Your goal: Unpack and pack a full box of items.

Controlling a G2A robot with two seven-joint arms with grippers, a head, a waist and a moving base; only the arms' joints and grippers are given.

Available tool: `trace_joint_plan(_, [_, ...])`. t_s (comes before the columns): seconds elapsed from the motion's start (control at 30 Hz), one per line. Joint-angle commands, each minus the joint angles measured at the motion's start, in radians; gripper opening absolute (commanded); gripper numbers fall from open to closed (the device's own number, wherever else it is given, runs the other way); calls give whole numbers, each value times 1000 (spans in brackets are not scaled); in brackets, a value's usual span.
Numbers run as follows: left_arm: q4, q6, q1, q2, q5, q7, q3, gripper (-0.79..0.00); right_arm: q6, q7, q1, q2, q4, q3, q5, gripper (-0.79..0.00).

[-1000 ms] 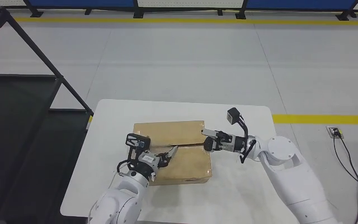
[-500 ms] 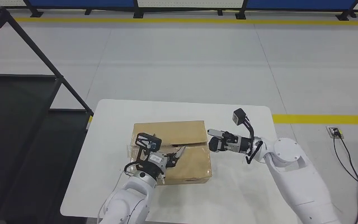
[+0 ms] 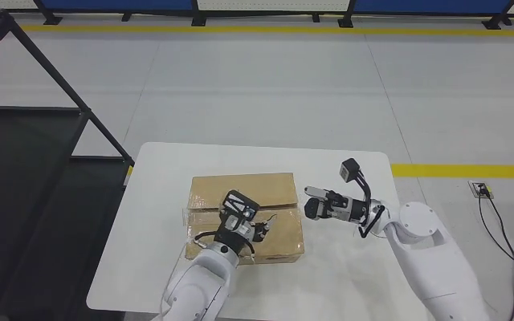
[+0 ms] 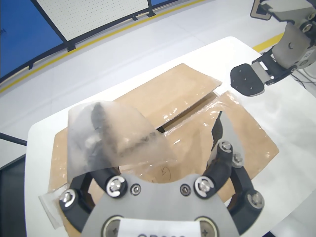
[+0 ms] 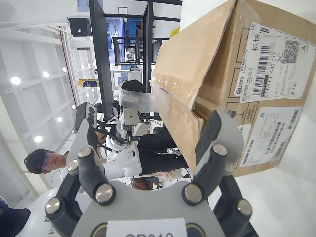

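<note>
A taped brown cardboard box lies in the middle of the white table. Its top flaps are parted by a dark slit along the seam. My left gripper hovers open over the box top near the seam's middle, and a loose strip of clear tape clings over one finger. The other finger is bare. My right gripper stands open at the box's right end, one finger close to the torn flap edge beside the labelled side. In the top view it is just off the box.
A black metal frame stands left of the table. Bare tabletop lies to the right of the box and along the front edge. Crinkled tape still covers the near flap.
My left gripper has travelled right along the seam and its wrist has turned up. My right gripper has drawn back to the right, off the box. The seam now gapes slightly.
</note>
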Motion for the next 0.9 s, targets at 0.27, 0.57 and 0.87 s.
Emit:
trace_joint_plan(0.27, [38,-52,-60,-14,108,-68,74,0,-20,-6,-32,9,-5,26,17,0])
trace_joint_plan(0.57, [33,-19,-88,-33,80,-51,91,0,-43,-13,-56,15,-23,42,34,0])
trace_joint_plan(0.87, [-46,91,-71,-42,-92,33,-28,0,-51,-6,-41,15,-4,31,45,0])
